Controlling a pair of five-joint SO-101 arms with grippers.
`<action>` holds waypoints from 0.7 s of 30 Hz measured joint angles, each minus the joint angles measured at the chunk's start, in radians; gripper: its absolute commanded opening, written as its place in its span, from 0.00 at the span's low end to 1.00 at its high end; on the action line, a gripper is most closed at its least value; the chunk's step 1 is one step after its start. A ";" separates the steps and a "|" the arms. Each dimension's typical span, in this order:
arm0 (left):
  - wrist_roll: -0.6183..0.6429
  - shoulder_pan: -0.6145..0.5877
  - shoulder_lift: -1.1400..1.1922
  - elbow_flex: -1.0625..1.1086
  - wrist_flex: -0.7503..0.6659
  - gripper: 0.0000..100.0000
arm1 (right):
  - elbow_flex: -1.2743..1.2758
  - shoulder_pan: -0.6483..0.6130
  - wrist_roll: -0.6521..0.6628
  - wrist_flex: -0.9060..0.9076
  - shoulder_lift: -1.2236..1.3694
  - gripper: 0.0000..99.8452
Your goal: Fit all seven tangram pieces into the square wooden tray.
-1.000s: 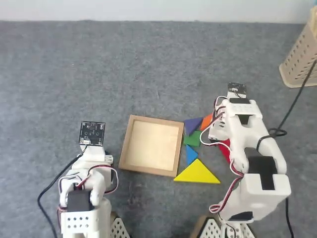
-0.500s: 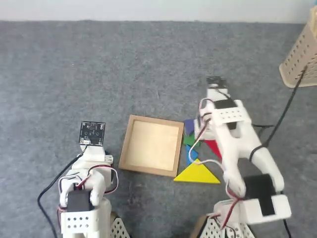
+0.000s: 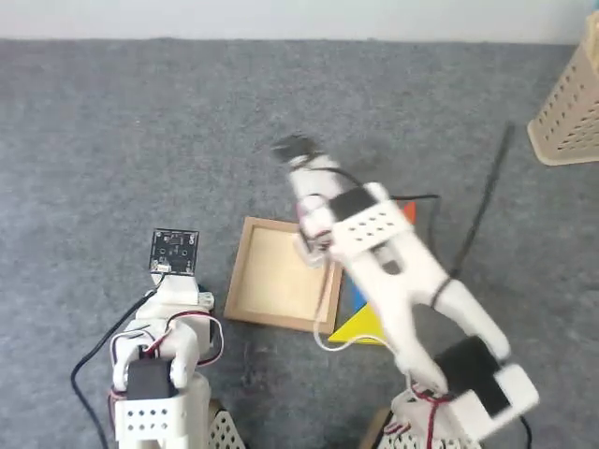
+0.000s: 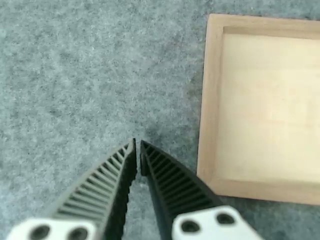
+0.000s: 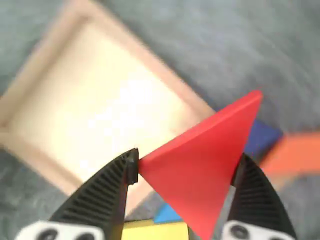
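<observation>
right end effector (image 5: 185, 166) grips red triangle (image 5: 207, 150) over tray (image 5: 90, 100), basket (image 3: 571, 103) apart.

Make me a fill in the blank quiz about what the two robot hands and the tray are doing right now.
The right hand grips a triangle coloured ____. The left hand, holding nothing, is ____ (open or shut). The wooden tray rests on a carpet coloured ____.
Missing words: red; shut; grey.
</observation>
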 measured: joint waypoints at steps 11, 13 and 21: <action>0.000 0.000 0.000 0.000 0.000 0.02 | -0.199 -0.097 0.419 0.052 0.308 0.21; 0.000 0.000 0.000 0.000 0.000 0.02 | -0.227 -0.097 0.494 0.084 0.344 0.21; 0.000 0.000 0.000 0.000 0.000 0.02 | -0.322 -0.100 0.522 0.169 0.381 0.34</action>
